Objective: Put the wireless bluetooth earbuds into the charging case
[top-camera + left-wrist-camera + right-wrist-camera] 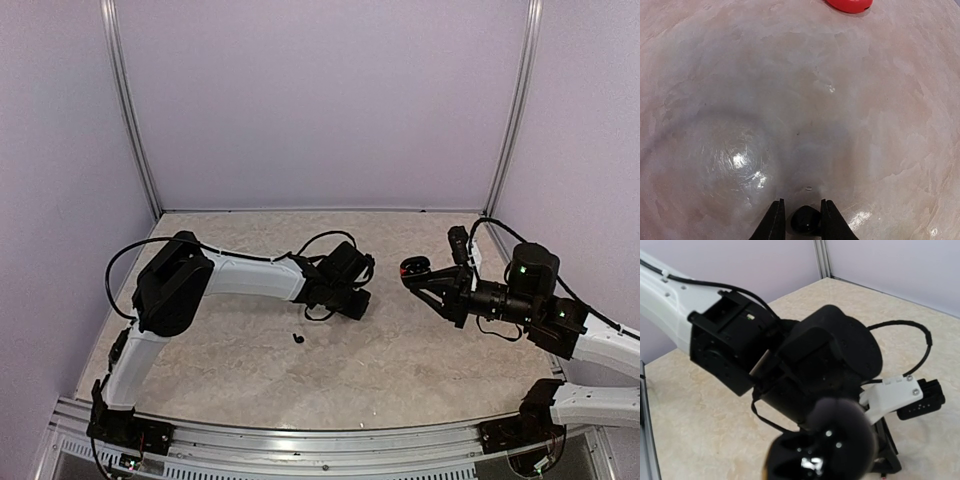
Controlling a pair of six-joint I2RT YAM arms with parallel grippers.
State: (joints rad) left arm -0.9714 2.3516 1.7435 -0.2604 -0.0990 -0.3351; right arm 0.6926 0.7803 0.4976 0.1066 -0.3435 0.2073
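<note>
Looking first through the top camera, I see the left pincer (350, 300) low over the table (400, 370). Its fingers are hidden under its own body, so from here I cannot tell how wide it stands. One loose black bud (297, 338) lies on the table near this pincer, on the side toward the arm bases, and does not touch it. The right pincer (413, 272) faces the left one, near it but apart. At its tip sits the charging case (411, 266), which shows red here with a dark part on it.

Through the left wrist camera, the left pincer (801, 212) is narrow. Its two fingers (774, 226) stand on both sides of a second black bud (806, 221), a glossy round thing that almost fills the gap. One finger seems to touch it. At the other finger I see a thin dark slit, so I cannot tell whether the bud is really pinched. Well ahead of the fingertips, a red rounded piece (850, 4) is cut off by the upper edge of the view. I cannot tell if it belongs to the case.

Through the right wrist camera, the case appears as a glossy black rounded body directly before the lens, and it covers the right pincer's fingers. This pincer is slightly open and holds the case. Beyond the case, the left arm's black wrist (810, 365) fills the middle of the view.
</note>
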